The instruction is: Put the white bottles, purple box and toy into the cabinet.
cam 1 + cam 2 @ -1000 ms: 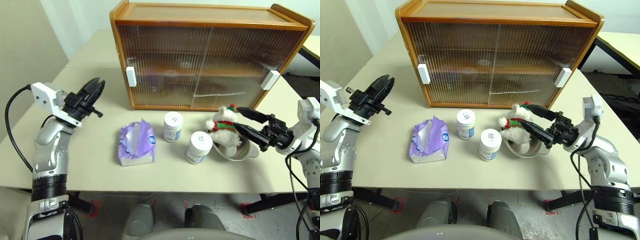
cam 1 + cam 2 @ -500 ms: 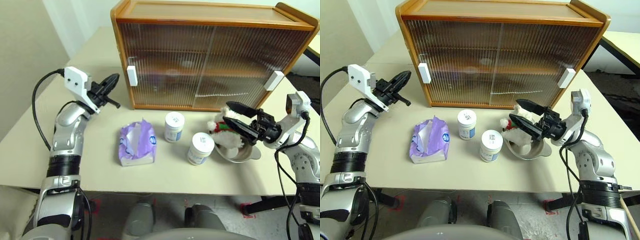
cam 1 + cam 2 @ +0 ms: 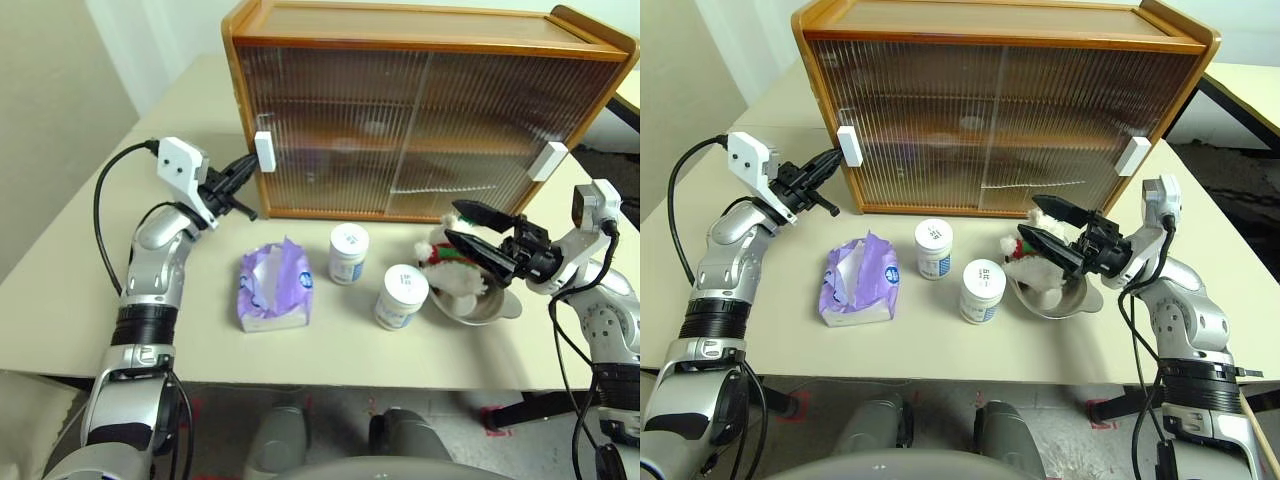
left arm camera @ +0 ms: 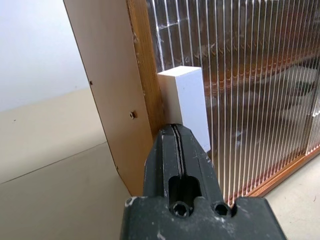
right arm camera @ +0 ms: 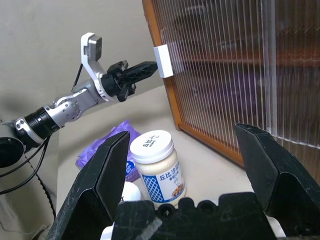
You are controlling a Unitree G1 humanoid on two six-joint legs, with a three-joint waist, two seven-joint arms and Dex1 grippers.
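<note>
The wooden cabinet (image 3: 420, 110) stands at the back of the table with both ribbed sliding doors shut. My left gripper (image 3: 252, 164) is shut, its tip right against the left door's white handle (image 4: 182, 100). Two white bottles (image 3: 348, 252) (image 3: 401, 295) stand in front of the cabinet, and the purple box (image 3: 274, 287) lies to their left. The toy (image 3: 437, 248) sits at the rim of a steel bowl (image 3: 485, 308). My right gripper (image 3: 462, 225) is open, level with the toy's head and just to its right, with nothing between its fingers.
The right door's white handle (image 3: 547, 160) is near the cabinet's right edge. Bare tabletop (image 3: 190, 330) lies left of and in front of the purple box. The table's front edge runs just below the bottles and bowl.
My left arm has swung right and forward, bringing the shut gripper up to the cabinet's left handle. The right gripper has stayed open by the toy.
</note>
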